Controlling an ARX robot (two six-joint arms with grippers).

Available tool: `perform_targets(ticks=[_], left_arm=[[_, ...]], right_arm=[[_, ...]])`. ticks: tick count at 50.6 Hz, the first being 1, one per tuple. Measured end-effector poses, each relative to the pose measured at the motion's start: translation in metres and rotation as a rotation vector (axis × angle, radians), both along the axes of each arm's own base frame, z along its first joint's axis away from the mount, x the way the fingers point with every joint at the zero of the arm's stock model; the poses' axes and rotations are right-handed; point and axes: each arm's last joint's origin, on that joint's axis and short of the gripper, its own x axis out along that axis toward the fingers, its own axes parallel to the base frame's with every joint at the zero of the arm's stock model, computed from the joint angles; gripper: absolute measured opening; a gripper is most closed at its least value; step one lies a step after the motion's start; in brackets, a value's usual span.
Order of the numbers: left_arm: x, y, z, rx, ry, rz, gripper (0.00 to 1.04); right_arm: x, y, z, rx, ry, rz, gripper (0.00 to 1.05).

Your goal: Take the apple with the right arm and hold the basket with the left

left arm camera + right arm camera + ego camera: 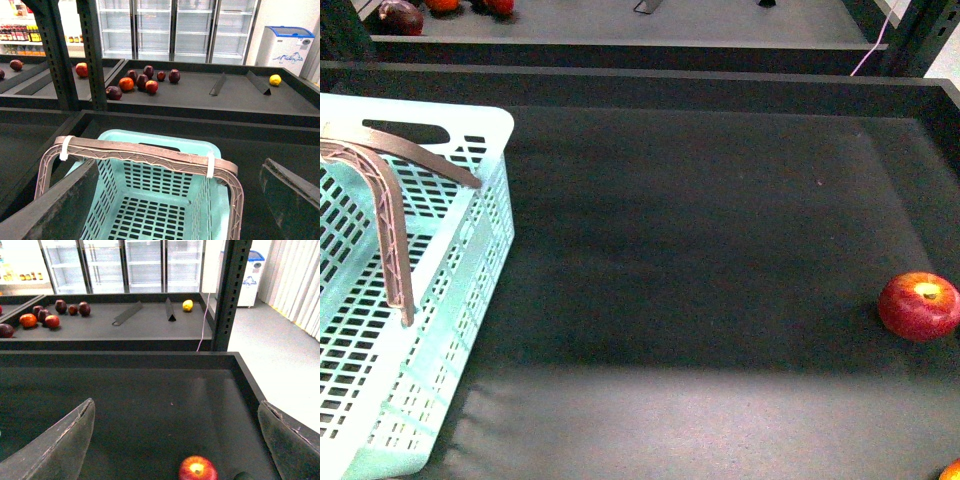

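The apple (918, 306), glossy red with a yellow patch at its stem dip, lies on the dark mat at the far right. In the right wrist view the apple (198, 468) sits just ahead of my open right gripper (176, 402), between its spread fingers (60, 440) and apart from both. The pale aqua basket (480, 125) stands at the left with its brown handle (390, 200) raised. My open left gripper (178, 165) hovers short of the basket (200, 145), gripping nothing. Neither arm shows in the front view.
An orange fruit (951, 471) peeks in at the front right corner. The mat lies in a tray with a raised dark rim (640, 80). Behind it is a shelf with several red and dark fruits (142, 80), a lemon (275, 79) and metal posts (55, 55).
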Motion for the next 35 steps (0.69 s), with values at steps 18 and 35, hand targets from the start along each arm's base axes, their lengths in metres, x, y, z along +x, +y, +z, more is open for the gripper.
perform_targets(ticks=[18,35], left_arm=[[0.0,0.0,0.0,0.0,0.0,0.0,0.98],[0.0,0.0,0.0,0.0,0.0,0.0,0.98]], right_arm=[[0.0,0.0,0.0,0.0,0.0,0.0,0.96],[0.0,0.0,0.0,0.0,0.0,0.0,0.96]])
